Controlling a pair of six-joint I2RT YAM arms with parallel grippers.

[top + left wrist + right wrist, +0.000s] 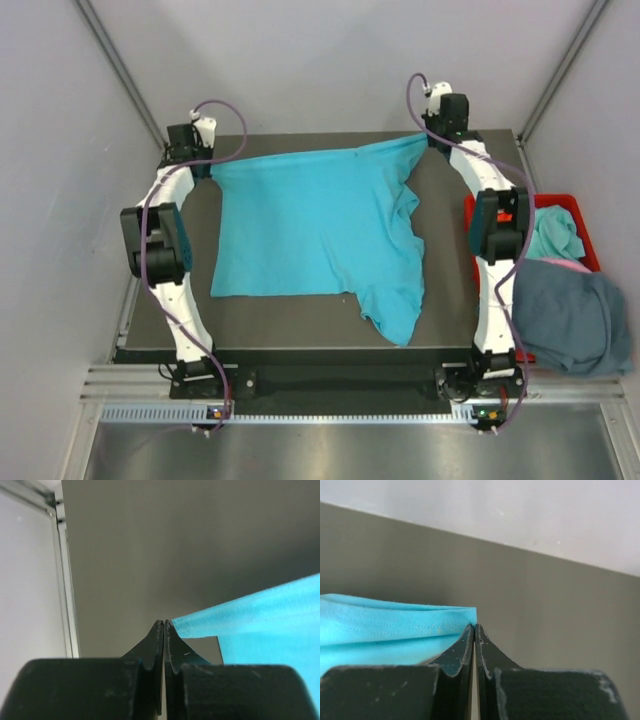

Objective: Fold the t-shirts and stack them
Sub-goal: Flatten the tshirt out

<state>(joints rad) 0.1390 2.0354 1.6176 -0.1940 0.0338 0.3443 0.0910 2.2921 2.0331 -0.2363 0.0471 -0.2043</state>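
Observation:
A bright turquoise t-shirt point(310, 230) lies spread on the dark table point(300, 322), its right side rumpled and one part hanging toward the front edge. My left gripper point(207, 165) is at the shirt's far left corner. In the left wrist view the jaws point(164, 622) are shut, with the cloth's corner point(260, 615) running taut from the tips. My right gripper point(435, 140) is at the far right corner. In the right wrist view it point(474, 626) is shut on the stitched hem point(390, 625). The far edge stretches between both grippers.
A red bin point(570, 203) stands off the table's right edge, holding another turquoise cloth point(553, 235), a pinkish sliver point(566, 265) and a slate blue-grey shirt point(565, 315) draped over its front. Grey walls close in on both sides. A metal frame rail point(67, 580) runs along the table's left edge.

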